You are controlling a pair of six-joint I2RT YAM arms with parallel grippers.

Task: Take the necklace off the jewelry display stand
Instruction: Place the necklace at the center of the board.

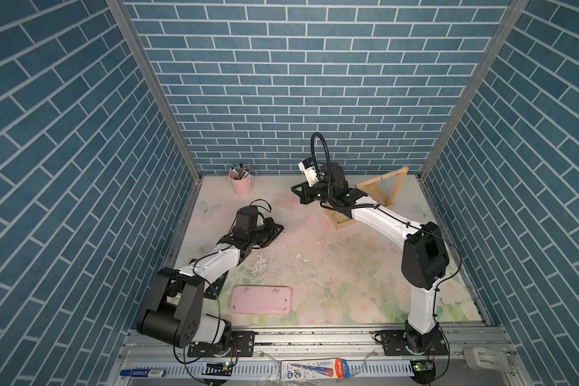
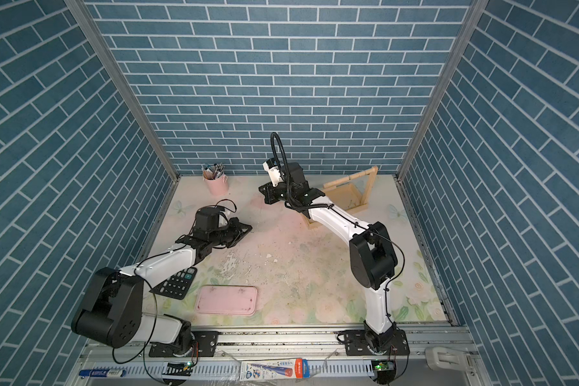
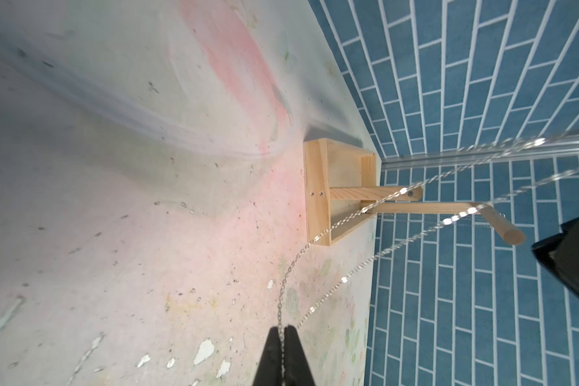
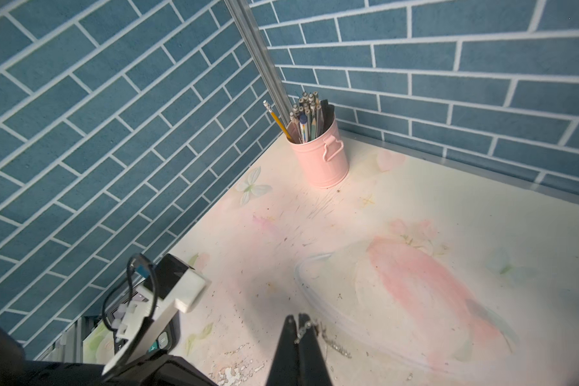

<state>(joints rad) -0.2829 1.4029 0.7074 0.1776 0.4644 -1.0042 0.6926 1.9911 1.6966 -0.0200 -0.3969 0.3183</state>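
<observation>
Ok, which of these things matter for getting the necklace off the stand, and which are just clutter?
In the job: necklace, pinched in both the left gripper and the right gripper; jewelry display stand.
Lying about: pink pencil bucket; flat pink tray; calculator.

Silver necklace (image 3: 316,238) in left gripper (image 3: 284,330)

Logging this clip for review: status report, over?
Both shut: left gripper and right gripper each pinch the necklace. It hangs between them, apparently clear of the stand. Nothing seen in the way.
</observation>
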